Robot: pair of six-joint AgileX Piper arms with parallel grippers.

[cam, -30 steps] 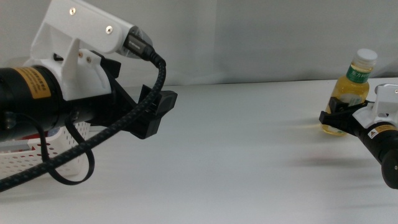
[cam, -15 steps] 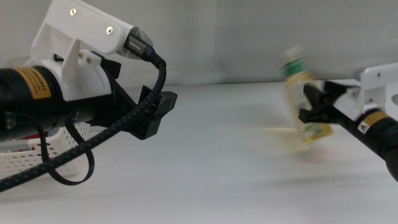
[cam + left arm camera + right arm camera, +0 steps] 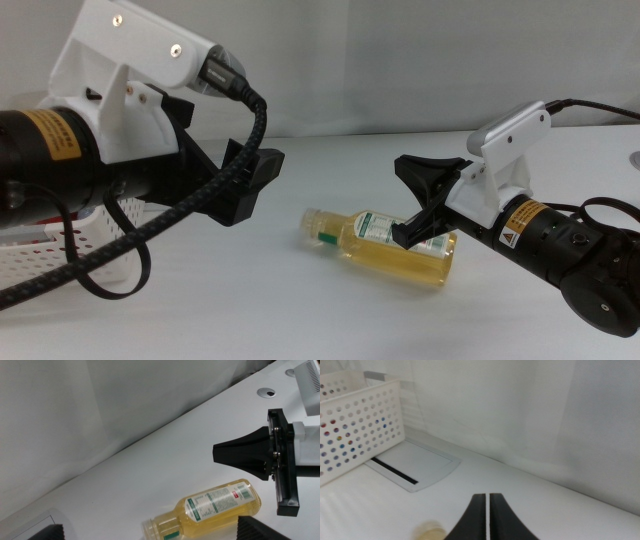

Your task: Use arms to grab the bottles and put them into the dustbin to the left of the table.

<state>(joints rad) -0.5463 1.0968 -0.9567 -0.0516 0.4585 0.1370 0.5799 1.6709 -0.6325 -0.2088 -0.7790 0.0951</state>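
A yellow tea bottle [image 3: 395, 247] with a green label lies on its side in the middle of the white table [image 3: 330, 320], neck toward the left arm; in the left wrist view the bottle [image 3: 215, 505] lies just ahead of that arm's jaws. My right gripper [image 3: 403, 163] is shut with nothing in it, hovering just above and beside the bottle. In the right wrist view its jaws [image 3: 487, 510] meet, with a blurred yellow bit of bottle [image 3: 427, 531] to one side. My left gripper [image 3: 250, 185] hangs open above the table's left part, its jaw tips far apart [image 3: 150, 534]. The white perforated dustbin [image 3: 40, 258] stands under the left arm.
The dustbin [image 3: 355, 425] shows coloured things through its holes. A grey plate [image 3: 415, 465] is set into the tabletop beside it. A round cable hole [image 3: 268, 393] sits at the table's far right. A pale wall closes the back.
The bottle stood upright at the far right by the right gripper; it swung left with the arm and now lies on its side mid-table. The left arm has not moved.
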